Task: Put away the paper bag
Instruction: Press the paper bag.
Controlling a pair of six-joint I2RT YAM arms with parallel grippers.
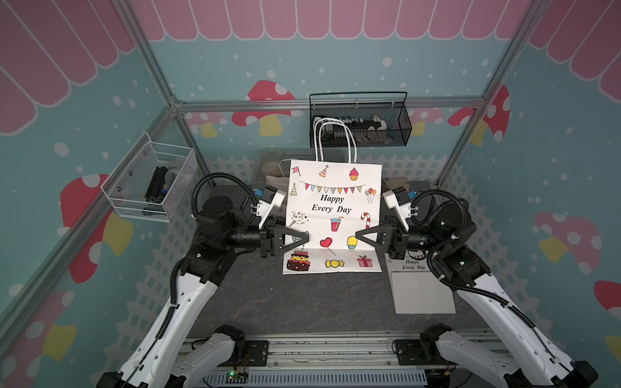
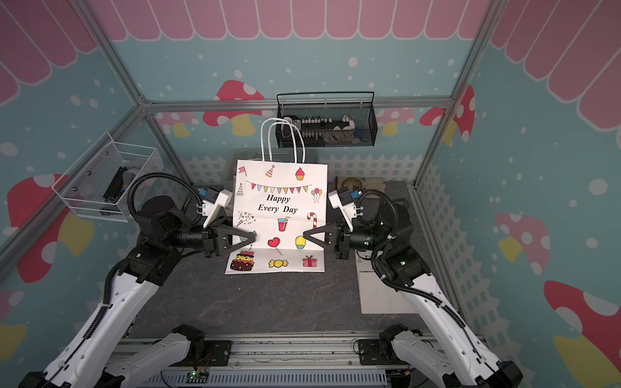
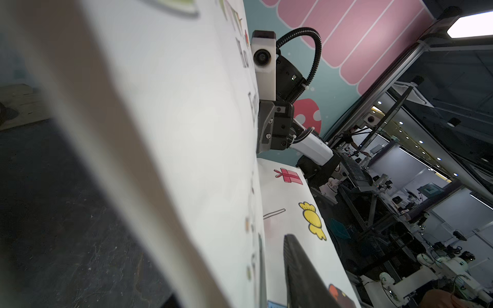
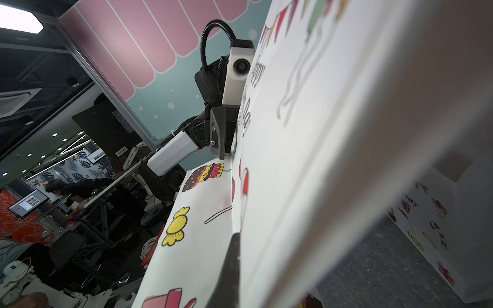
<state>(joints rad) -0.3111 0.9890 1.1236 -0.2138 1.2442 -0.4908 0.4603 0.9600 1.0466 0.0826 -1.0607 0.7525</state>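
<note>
**Paper bag upright in the air above mid-counter, one claw at each side edge**

In both top views the paper bag (image 1: 332, 208) was held in the air above the middle of the counter (image 1: 285, 302). Its printed face was upright and its bottom flap (image 1: 331, 263) was folded forward, well above the surface. Its white handles (image 1: 334, 141) rose in front of the black mesh basket (image 1: 361, 122) on the back wall. The left claw (image 1: 304, 239) reached the bag's left edge and the right claw (image 1: 360, 236) its right edge, both low, just above the fold.

The top views showed only the front finger of each claw, lying over the print. In the left wrist view one dark finger (image 3: 301, 269) lay over the flap, a little away from the upright face. The other finger was hidden behind blurred paper, so it could not be told whether this claw pinched the bag or only stood around its edge. In the right wrist view the finger (image 4: 226, 272) lay against the upright face at the fold. This claw was pressed together on the bag's edge, though its rear finger was hidden too.

A second bag (image 1: 421, 290) lay flat at the counter's right side, partly covered by the right arm in the top views. The right wrist view showed only a part of it (image 4: 432, 234). The things behind the upright bag were too dim to name.
</note>
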